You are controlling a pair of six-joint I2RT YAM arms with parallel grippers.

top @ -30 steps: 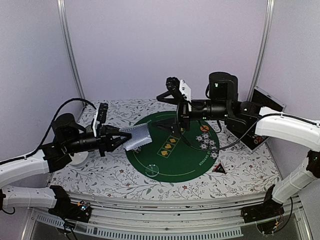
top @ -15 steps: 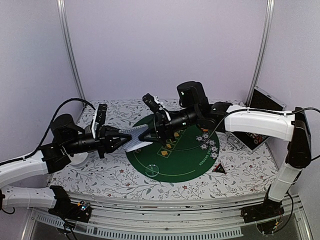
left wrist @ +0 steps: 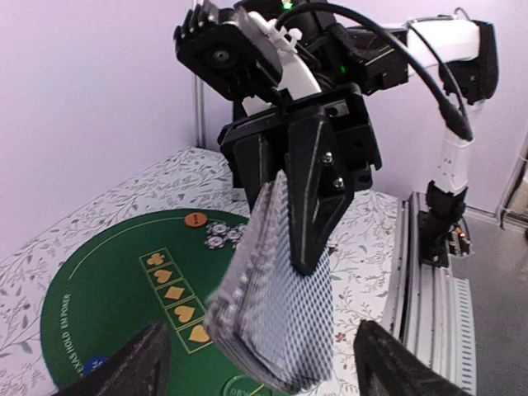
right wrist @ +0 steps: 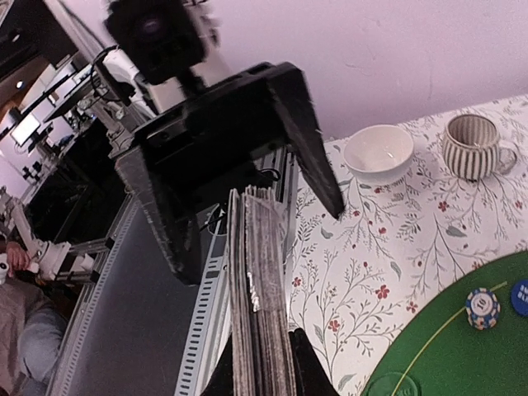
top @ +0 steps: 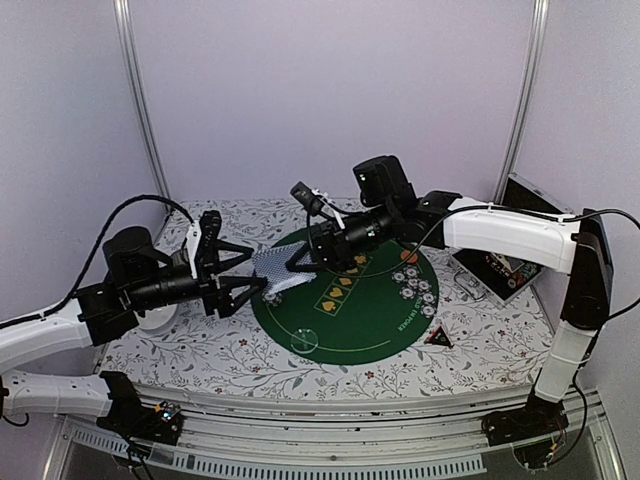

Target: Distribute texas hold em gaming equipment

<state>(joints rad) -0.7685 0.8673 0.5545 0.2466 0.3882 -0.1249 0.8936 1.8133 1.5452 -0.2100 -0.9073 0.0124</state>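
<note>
Grey-blue-backed card deck (top: pixel 274 270) aloft, tilted, whitish chips (top: pixel 415 284) clustered on green mat (top: pixel 350 325)

The left gripper (left wrist: pixel 260 334) stands wide open, its fingers (left wrist: pixel 124 371) at the lower corners of the view, each clear of the deck (left wrist: pixel 276 330) that hangs between them. The deck is tilted, its patterned backs facing the camera. The right gripper (left wrist: pixel 280 239) reaches in from ahead and above, pinching the deck's upper edge between its black fingers. Below and beyond lies the green mat (left wrist: pixel 99 289) with a row of orange suit marks. Farther out on it sit an orange button (left wrist: pixel 195 220) and a cluster of chips (left wrist: pixel 221 235). A blue button (left wrist: pixel 95 364) shows just beside the left finger.
</note>
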